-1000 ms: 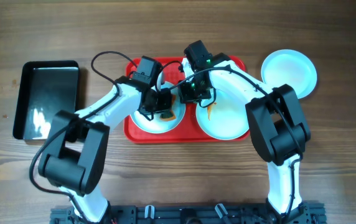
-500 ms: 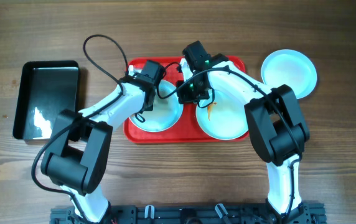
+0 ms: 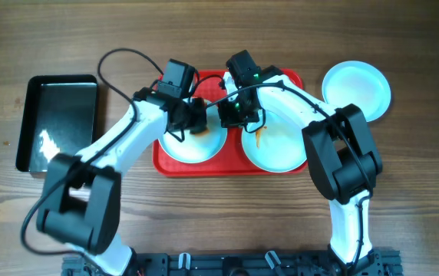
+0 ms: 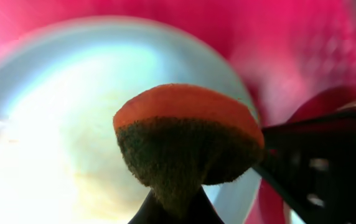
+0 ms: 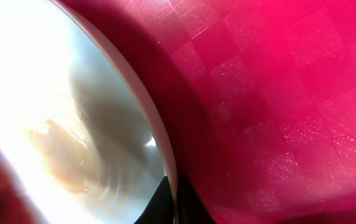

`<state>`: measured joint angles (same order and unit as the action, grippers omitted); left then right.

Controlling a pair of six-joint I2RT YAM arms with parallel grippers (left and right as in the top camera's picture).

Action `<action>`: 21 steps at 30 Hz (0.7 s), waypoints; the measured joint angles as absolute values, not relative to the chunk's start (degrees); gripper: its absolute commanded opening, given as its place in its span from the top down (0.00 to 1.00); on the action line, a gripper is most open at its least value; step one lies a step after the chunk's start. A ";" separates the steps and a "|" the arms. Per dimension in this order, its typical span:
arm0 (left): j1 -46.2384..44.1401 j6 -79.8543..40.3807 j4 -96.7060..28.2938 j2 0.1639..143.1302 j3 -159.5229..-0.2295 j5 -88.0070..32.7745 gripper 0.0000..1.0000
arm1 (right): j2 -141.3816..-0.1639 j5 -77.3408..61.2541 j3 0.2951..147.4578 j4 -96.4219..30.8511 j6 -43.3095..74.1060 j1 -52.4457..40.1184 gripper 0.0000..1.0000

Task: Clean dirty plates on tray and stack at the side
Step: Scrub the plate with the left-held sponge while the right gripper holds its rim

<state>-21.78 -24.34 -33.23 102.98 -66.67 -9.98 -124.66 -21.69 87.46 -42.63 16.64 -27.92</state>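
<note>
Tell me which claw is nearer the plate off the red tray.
Right. The right claw is over the middle of the tray, left of the plate; the left claw is farther left.

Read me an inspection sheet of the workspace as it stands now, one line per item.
Surface: wooden table.
Job's things: red tray holds two plates; left plate under the sponge; right plate orange-smeared; third plate on the table, right of the tray.
Clutter: black tray, far left.
Grippers: left gripper shut on sponge; right gripper at left plate's rim, grip unclear.
Cables: black cable loops above left arm.
Surroundings: nothing seen.
</note>
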 measured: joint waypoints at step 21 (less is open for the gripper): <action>-23.53 -8.12 -31.42 110.15 -67.16 35.14 0.96 | -124.66 -21.65 87.46 -42.04 16.88 -28.08 0.96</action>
<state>-23.53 -8.12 -31.42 110.15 -67.16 35.14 -124.66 -21.65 87.46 -42.04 16.88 -28.08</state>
